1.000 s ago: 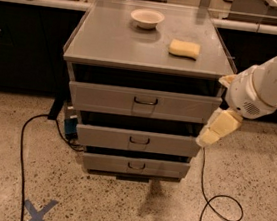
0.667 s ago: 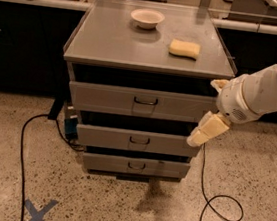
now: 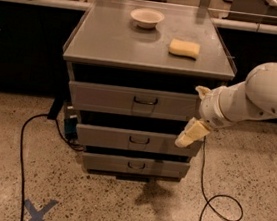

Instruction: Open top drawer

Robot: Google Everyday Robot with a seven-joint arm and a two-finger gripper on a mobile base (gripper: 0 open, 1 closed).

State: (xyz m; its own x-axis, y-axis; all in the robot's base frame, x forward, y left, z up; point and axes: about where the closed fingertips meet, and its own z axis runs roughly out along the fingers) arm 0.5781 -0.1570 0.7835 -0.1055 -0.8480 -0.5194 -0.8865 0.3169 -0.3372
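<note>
Starting at the left: the cabinet (image 3: pixel 111 43) stands square to me, and the top drawer (image 3: pixel 99 97) sits just under its grey top, above two shorter fronts, the middle drawer (image 3: pixel 105 136) and the bottom drawer (image 3: pixel 107 162). It looks shut, or close to it. I judge it to be stiff sheet metal that won't flex or dent under a pull and isn't fragile. It is probably light if the tray is empty, though the runners may drag at first. The flat panel offers nothing to grip, so the handle (image 3: pixel 145 101), a small dark wire loop at the panel's centre, is the place to take hold. It's thin and smooth, so I'd want to hook well behind it rather than nip its face. The front's long axis runs left to right and level, and the handle's bar lies along that line. The drawer faces out towards the camera, so the pull comes straight out along the runners. Up top, a bowl (image 3: pixel 147 18) and a sponge (image 3: pixel 184 48) may jiggle if I yank. Over to the right, my gripper (image 3: pixel 191 115) hangs by the drawer's right end, well off the handle. Its fingers (image 3: pixel 191 134) are spread apart and holding nothing, with the lower one pointing down across the middle drawer's right corner.
</note>
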